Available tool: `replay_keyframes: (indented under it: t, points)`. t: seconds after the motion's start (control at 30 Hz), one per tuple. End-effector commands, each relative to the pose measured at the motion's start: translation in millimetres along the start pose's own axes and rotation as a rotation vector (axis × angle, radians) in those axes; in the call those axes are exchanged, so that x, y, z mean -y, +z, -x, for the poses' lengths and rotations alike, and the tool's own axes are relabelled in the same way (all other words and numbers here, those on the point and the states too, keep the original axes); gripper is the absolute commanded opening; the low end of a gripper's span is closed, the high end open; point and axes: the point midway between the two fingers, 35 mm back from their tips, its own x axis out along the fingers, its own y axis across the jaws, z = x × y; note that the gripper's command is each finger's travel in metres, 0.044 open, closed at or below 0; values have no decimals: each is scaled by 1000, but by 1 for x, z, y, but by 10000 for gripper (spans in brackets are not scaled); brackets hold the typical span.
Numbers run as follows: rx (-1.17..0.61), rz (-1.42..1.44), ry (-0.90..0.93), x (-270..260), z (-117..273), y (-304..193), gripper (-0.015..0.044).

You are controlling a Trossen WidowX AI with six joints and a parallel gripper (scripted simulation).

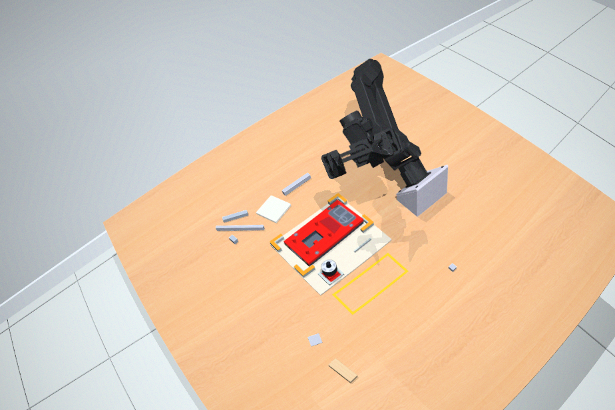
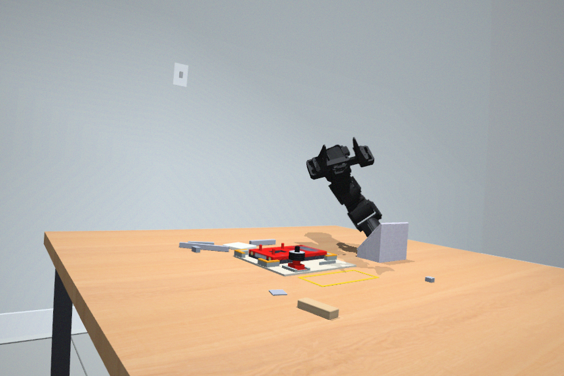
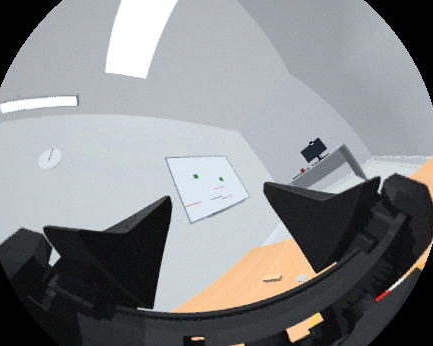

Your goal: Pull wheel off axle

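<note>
The wheel (image 1: 328, 269) (image 2: 296, 255), black with a pale hub, sits on the upright axle (image 1: 327, 263) (image 2: 297, 248), whose black tip stands out above it. The axle's red base is on the pale board's front corner. The marked area (image 1: 380, 291) (image 2: 350, 281) is a yellow outline on the table beside the board; a bit of its line shows low in the wrist view (image 3: 314, 320). My gripper (image 2: 339, 141) (image 3: 218, 194) is open and empty, raised high above the table and pointing upward, well away from the wheel. The wheel is not visible in the wrist view.
A red panel (image 1: 325, 231) (image 2: 287, 253) with short pegs lies between orange corner brackets on the board (image 1: 347, 266). Grey bars and a white square (image 1: 273, 209) lie beyond it. A wooden block (image 1: 343, 370) (image 2: 317, 308), a grey tile (image 1: 314, 339) and a small grey block (image 1: 452, 267) lie on the table.
</note>
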Motion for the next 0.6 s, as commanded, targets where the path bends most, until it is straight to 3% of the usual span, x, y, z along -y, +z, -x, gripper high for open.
replay_keyframes:
  t: [0.0, 0.1, 0.33, 0.57]
  points:
    - [-9, -7, -4, 1, -2, -1, 374]
    - [-133, -101, -60, 19, -22, -20, 300]
    - [-512, -334, -260, 62, -59, -81, 300]
    - [-888, -476, -498, 94, -64, -136, 300]
